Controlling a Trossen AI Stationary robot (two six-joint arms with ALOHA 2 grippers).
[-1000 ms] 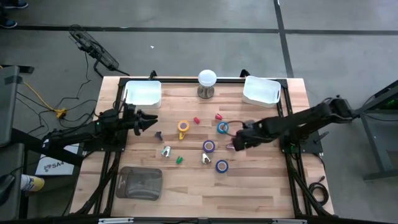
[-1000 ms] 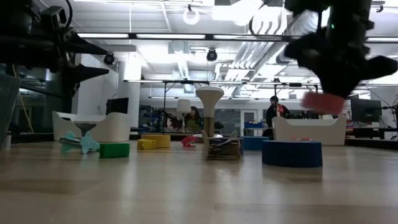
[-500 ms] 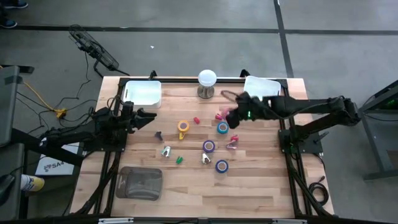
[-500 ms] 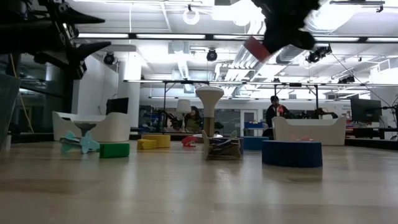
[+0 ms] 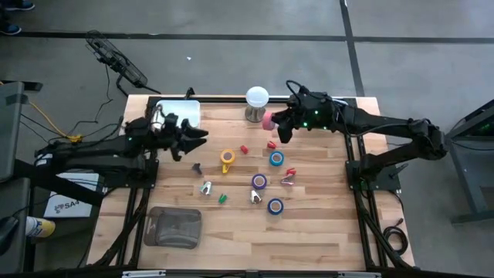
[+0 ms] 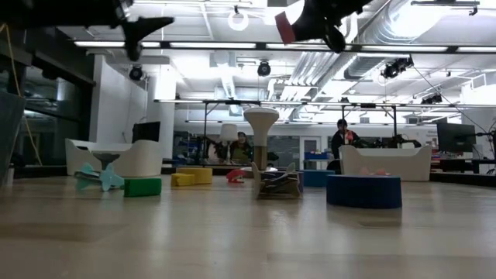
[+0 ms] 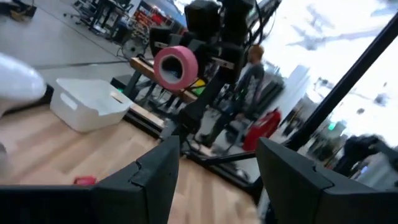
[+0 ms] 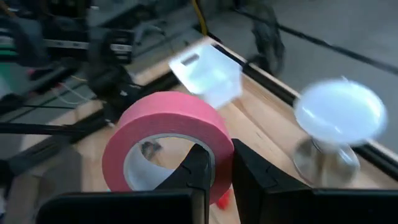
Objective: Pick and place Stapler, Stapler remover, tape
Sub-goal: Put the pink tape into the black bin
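My right gripper [image 5: 275,123] is raised over the far middle of the table, next to the white dome stand [image 5: 257,98], and is shut on a pink tape roll [image 8: 168,134]. The low view shows that roll [image 6: 288,27] high above the tabletop. Two blue rolls [image 5: 276,159] [image 5: 275,206], a purple roll [image 5: 259,181] and a yellow-orange roll [image 5: 227,157] lie flat on the wood. My left gripper [image 5: 199,137] hovers open over the table's left part, near the left white bin [image 5: 179,116], holding nothing. My right gripper holds the pink roll by its wall [image 8: 219,148]. One finger [image 8: 196,168] is inside the open centre and the other finger [image 8: 249,171] is outside. The roll is lifted clear of the table and stands on edge, sticking out past the fingertips.
Small red [image 5: 244,149] [image 5: 272,144], pink [image 5: 289,176], green [image 5: 222,198], dark [image 5: 197,167] and silvery [image 5: 206,187] [image 5: 255,197] pieces lie among the rolls. A second white bin [image 5: 324,108] sits at the far right corner. A clear plastic tray [image 5: 174,226] lies near left.
My right gripper has carried the pink roll up from low over the table's right middle toward the far edge and leftward, to beside the dome stand. My left gripper has risen and moved a little toward the table's right.
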